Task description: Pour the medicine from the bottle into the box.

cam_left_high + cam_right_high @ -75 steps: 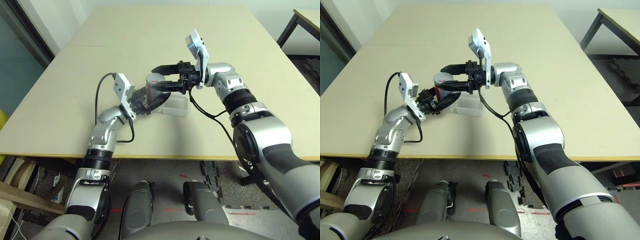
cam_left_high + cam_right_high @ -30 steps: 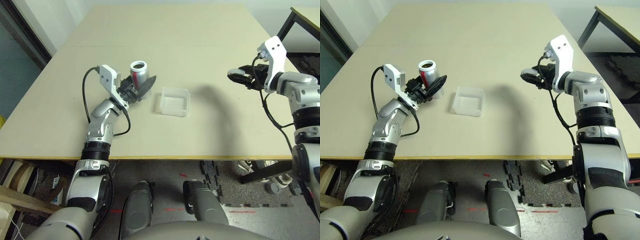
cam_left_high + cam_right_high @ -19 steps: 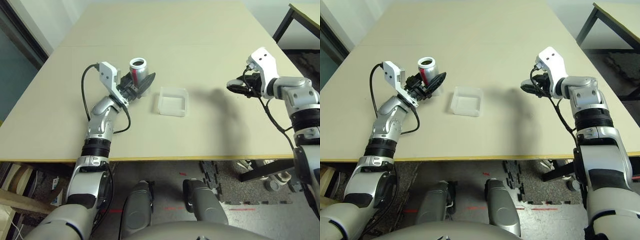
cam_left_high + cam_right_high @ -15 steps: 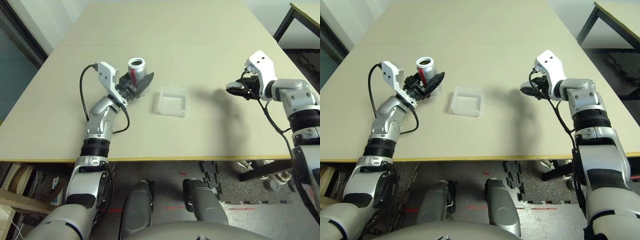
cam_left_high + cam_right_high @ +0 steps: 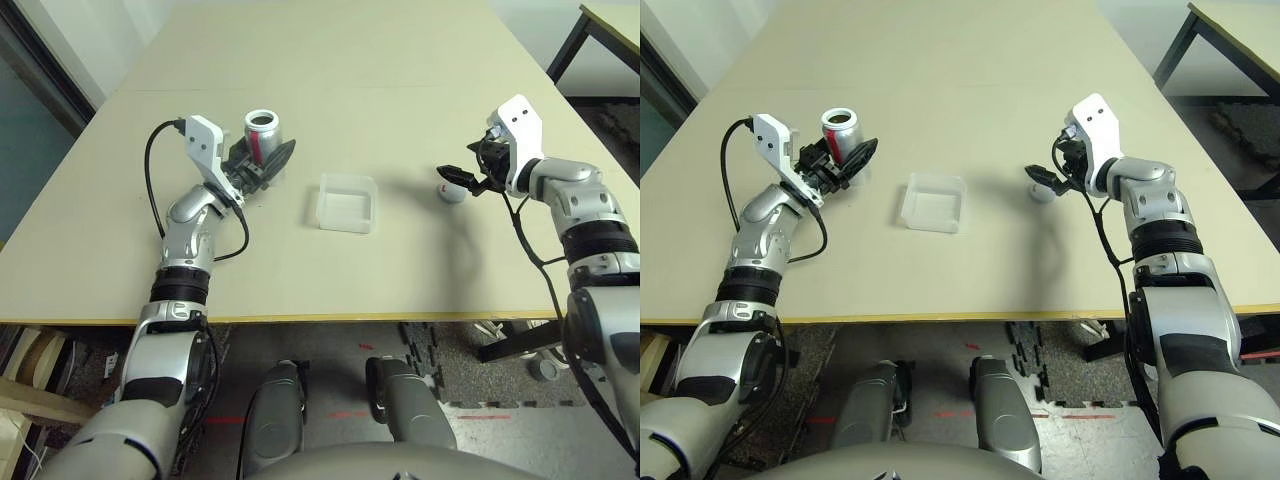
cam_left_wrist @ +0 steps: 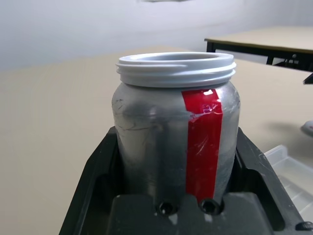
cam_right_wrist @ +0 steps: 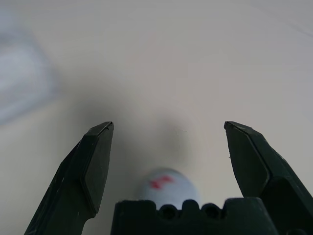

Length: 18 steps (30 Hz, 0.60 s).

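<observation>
Your left gripper (image 5: 262,168), upper left, clamps the open bottle (image 5: 263,133); the right gripper (image 7: 168,169) gapes empty over the cap (image 5: 450,193). Tip the bottle slowly above the box (image 5: 346,203), centre frame.

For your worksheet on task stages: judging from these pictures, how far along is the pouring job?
Done: the cap is off and lies on the table under the open right gripper. In hand: the left gripper grips the open bottle, upright. Left: tipping it over the box; no medicine visible there.
</observation>
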Tool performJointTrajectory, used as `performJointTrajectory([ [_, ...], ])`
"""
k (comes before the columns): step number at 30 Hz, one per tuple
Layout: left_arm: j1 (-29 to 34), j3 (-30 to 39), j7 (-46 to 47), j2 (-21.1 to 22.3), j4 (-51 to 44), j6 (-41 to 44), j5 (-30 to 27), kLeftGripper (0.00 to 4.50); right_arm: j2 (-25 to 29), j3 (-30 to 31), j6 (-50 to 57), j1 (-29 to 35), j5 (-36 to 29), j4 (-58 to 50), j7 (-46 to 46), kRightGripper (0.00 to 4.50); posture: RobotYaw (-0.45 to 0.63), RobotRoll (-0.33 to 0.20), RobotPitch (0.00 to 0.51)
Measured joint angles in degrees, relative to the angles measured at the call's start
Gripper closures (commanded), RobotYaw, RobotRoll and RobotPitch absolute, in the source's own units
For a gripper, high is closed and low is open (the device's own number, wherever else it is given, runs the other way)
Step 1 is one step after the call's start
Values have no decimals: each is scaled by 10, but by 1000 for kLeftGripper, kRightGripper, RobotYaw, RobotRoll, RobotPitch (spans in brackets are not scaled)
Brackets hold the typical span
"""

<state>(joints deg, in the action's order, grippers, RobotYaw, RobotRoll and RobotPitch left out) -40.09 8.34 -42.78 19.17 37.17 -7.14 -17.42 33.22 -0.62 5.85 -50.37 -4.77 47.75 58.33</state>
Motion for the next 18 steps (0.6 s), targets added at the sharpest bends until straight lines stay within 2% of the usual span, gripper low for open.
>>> performJointTrajectory([
  [5,-16,-23,-4,31,31,-2,42,1702,27,9,-13,18,-17,-39,113,0,-119,0,121],
  [8,-23,-28,-13,40,42,-5,47,1702,27,12,-19,31,-31,-58,160,0,-115,0,114],
  [18,-51,-86,-41,66,43,-10,115,1702,15,40,-41,88,-38,-130,213,0,-106,0,91],
])
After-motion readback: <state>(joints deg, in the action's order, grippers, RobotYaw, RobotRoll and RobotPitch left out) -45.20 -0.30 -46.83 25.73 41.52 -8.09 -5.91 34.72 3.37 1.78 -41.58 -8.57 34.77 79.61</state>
